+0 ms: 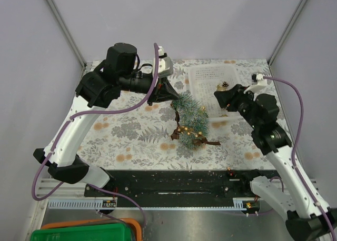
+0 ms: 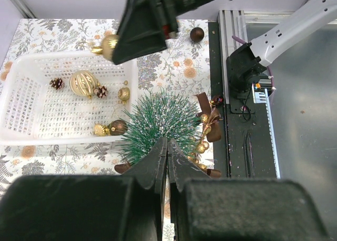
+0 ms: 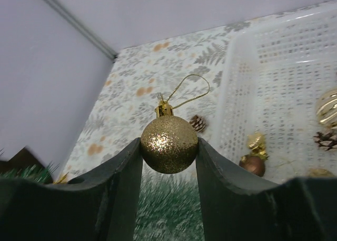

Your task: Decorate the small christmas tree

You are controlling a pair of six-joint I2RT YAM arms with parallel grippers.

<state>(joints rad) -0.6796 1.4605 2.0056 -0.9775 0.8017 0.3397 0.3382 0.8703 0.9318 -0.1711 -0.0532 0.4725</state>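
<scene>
Leaf-print tablecloth (image 1: pixel 131 141): covers the work surface. Its busy pattern hides small pieces, so a loose brown ball (image 2: pixel 197 34) lying on it is easy for you to overlook.
White basket (image 1: pixel 202 83): sits at the far right, on the right arm's side. It serves as your stock of ornaments.
The small christmas tree (image 1: pixel 190 120): mid-table between the two arms, just beside the basket's near-left corner. Its base is hidden under the bristles, so you cannot tell whether it stands true or leans.
Left gripper (image 2: pixel 167 145): fingers pressed together right at the tree's tip. This looks like a steadying hold that keeps the tree from tipping while you hang things. The frames do not show whether bristles are actually pinched.
Right gripper (image 3: pixel 169 146): clamped on the gold glitter ball (image 3: pixel 168 152), one finger (image 3: pixel 124 170) on each flank, raised above the basket. Gripping the body leaves the top free.
Bead garland and brown ribbon (image 2: pixel 202 130): already draped down one side of the tree. That side appears done, so you likely want a bare patch of green for the ball.
Basket stock: a striped gold ball (image 2: pixel 83 83), pine cones (image 2: pixel 56 83) and a brown ball (image 2: pixel 118 127) lie unused, so decorating seems only partly complete.
Hanging loop (image 3: pixel 189 91): thin gold cord standing clear above the ball's cap. It is what you must hook over a branch, and being limp it may miss.
</scene>
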